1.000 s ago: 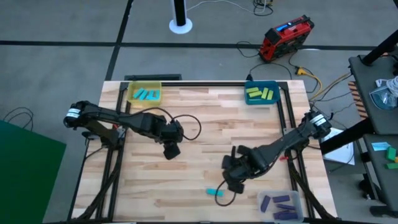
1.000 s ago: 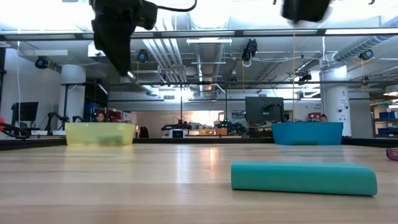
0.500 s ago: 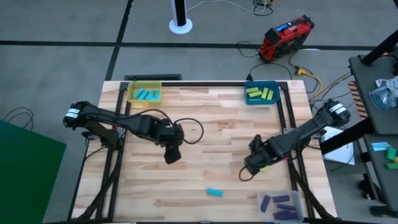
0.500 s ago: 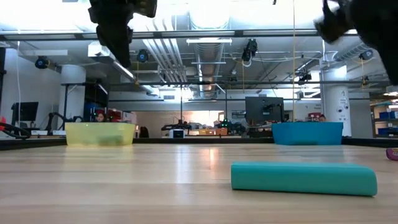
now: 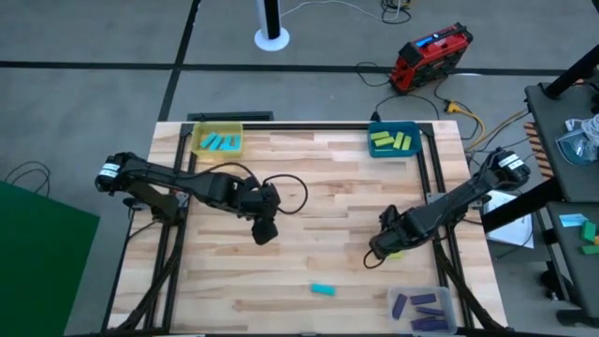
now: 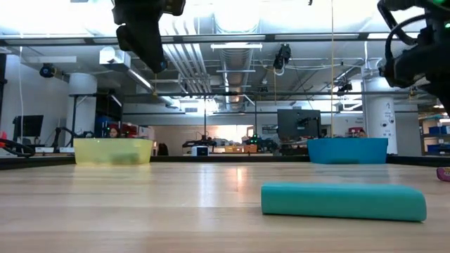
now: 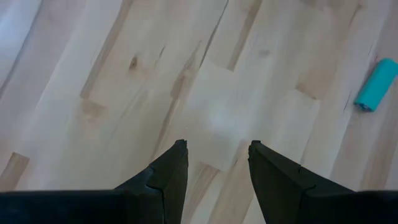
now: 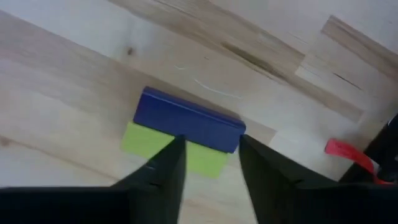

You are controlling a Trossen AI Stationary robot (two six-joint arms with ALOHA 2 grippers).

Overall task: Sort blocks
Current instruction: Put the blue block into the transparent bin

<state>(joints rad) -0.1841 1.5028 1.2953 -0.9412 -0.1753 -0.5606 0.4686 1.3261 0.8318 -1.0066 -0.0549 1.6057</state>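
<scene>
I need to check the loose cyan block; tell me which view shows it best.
The low view: the cyan block lies large and unobstructed in the foreground on the table. The high view shows it small; the left wrist view catches it at the picture's edge; the right wrist view misses it.

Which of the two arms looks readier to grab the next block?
The right. Its open right gripper hangs directly over a purple block lying beside a yellow-green block. The left gripper, also open, is over bare wood, with the cyan block off to one side.
</scene>
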